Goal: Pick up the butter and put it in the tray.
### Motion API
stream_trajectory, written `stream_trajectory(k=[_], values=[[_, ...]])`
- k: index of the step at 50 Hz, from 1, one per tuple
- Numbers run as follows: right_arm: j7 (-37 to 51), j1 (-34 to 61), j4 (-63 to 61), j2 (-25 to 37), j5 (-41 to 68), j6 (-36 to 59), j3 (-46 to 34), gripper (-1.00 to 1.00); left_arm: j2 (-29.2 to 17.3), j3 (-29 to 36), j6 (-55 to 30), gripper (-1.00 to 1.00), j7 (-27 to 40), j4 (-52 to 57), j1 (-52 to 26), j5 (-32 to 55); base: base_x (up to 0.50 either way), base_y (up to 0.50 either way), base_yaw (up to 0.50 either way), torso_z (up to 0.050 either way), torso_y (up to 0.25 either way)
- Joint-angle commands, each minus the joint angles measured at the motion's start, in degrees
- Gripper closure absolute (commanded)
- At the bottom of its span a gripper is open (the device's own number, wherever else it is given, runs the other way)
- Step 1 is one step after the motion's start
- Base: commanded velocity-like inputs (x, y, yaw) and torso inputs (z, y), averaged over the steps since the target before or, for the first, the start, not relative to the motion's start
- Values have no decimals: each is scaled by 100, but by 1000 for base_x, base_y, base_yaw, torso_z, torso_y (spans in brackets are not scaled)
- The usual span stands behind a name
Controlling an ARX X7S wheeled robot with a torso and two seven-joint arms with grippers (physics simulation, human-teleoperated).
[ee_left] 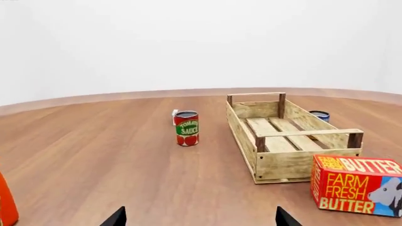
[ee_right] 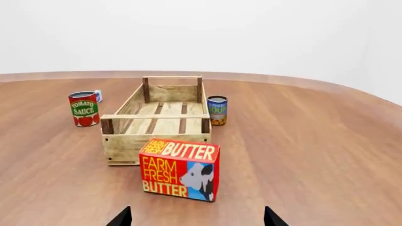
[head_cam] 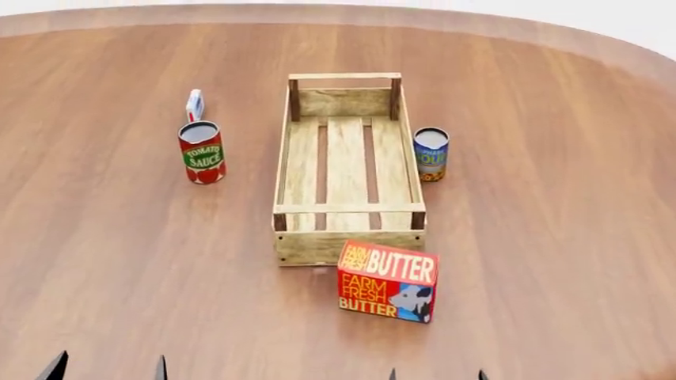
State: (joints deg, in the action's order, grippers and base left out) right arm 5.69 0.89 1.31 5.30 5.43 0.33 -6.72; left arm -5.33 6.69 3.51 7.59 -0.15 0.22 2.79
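The butter (head_cam: 388,282) is a red and orange box with a cow picture, standing upright on the wooden table just in front of the tray's near end; it also shows in the right wrist view (ee_right: 180,169) and the left wrist view (ee_left: 357,185). The tray (head_cam: 347,242) is a long light wooden crate with a bar handle at each end, and nothing lies in it (ee_right: 155,141) (ee_left: 295,164). My right gripper (ee_right: 196,217) is open, a short way in front of the butter. My left gripper (ee_left: 199,217) is open over bare table, left of the butter.
A tomato sauce can (head_cam: 202,152) stands left of the tray with a small white carton (head_cam: 195,104) behind it. A soup can (head_cam: 430,153) stands right of the tray. An orange object (ee_left: 6,202) shows at the left wrist view's edge.
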Motion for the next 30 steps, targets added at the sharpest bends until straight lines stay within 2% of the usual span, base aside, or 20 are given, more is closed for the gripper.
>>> stream_trajectory(k=[1, 30], values=[[101, 38, 37, 61, 36, 60, -111, -100, -76, 88, 35, -100, 101, 6, 1, 44, 500, 0, 0, 0, 0], [280, 39, 69, 191, 125, 5, -304, -100, -210, 258, 91, -100, 279, -44, -15, 151, 500, 0, 0, 0, 0]])
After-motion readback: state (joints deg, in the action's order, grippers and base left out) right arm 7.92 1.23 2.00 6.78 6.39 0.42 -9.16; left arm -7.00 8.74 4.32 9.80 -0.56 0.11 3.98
